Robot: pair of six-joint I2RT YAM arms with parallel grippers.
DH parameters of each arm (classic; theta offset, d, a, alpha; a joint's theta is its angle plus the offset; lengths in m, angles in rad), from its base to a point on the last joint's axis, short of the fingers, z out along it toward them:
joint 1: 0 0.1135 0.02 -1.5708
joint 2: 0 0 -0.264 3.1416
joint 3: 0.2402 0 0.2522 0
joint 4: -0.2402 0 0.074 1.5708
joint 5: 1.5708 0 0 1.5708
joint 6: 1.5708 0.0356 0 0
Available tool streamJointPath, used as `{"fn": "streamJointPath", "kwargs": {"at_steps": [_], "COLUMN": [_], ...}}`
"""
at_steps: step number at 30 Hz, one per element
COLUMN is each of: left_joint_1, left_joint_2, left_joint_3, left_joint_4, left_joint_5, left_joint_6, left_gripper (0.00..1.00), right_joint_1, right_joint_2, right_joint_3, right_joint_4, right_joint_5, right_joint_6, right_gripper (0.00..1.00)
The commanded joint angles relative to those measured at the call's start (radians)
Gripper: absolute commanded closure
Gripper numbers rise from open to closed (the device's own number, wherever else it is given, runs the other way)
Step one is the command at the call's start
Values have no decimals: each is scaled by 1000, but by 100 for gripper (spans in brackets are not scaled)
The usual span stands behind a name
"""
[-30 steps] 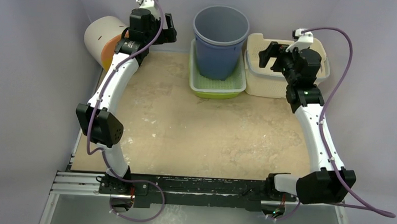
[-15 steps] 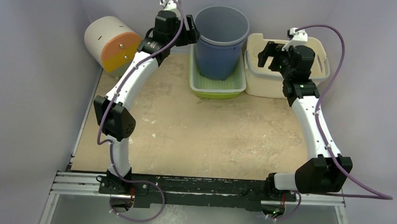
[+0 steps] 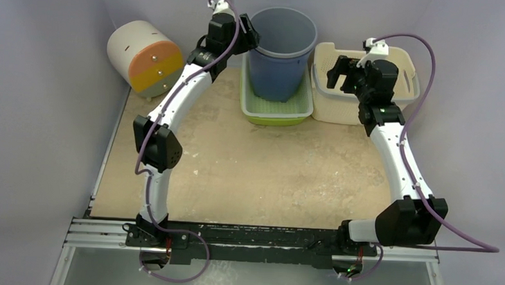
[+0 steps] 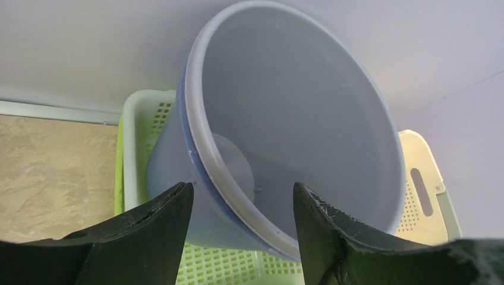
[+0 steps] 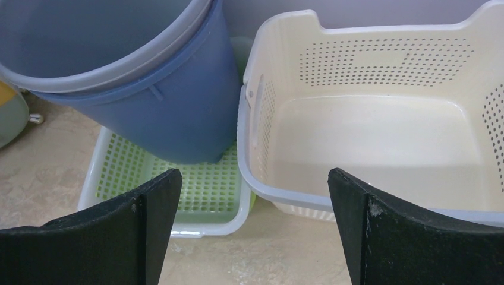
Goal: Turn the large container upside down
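Note:
The large container is a blue-grey bucket point(image 3: 281, 54) standing upright, mouth up, in a green tray point(image 3: 276, 111) at the back middle of the table. My left gripper point(image 3: 248, 36) is open at the bucket's left rim. In the left wrist view the rim of the bucket point(image 4: 297, 119) runs between the two fingers of my left gripper point(image 4: 242, 187), one finger outside and one over the mouth. My right gripper point(image 3: 338, 69) is open and empty, hovering to the right of the bucket point(image 5: 160, 101). The right gripper point(image 5: 254, 172) grips nothing.
A cream perforated basket point(image 3: 341, 104) stands right of the green tray, touching it; it also shows in the right wrist view point(image 5: 368, 136). A white cylinder with an orange and green face point(image 3: 141, 57) lies at the back left. Grey walls close the back and sides.
My left arm has swung right, from beside the white cylinder to the bucket's left rim. My right gripper has shifted slightly left. The bucket has not moved.

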Motion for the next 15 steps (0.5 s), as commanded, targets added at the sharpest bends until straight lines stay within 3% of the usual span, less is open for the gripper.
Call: {"fn": "streamJointPath", "kwargs": {"at_steps": [1, 9, 15], "left_joint_1": [-26, -27, -27], "left_joint_2": [56, 79, 69], "left_joint_3": [93, 114, 128], "left_joint_4": [47, 90, 96], "left_joint_5": [-25, -46, -47], "left_joint_6": [-29, -31, -29], "left_gripper": [39, 45, 59], "right_joint_1": [2, 1, 2], "right_joint_2": [2, 15, 28], "right_joint_3": [6, 8, 1], "right_joint_4": [31, 34, 40], "right_joint_5": [4, -5, -8], "right_joint_6": [-15, -23, -21], "right_gripper": [4, 4, 4]}}
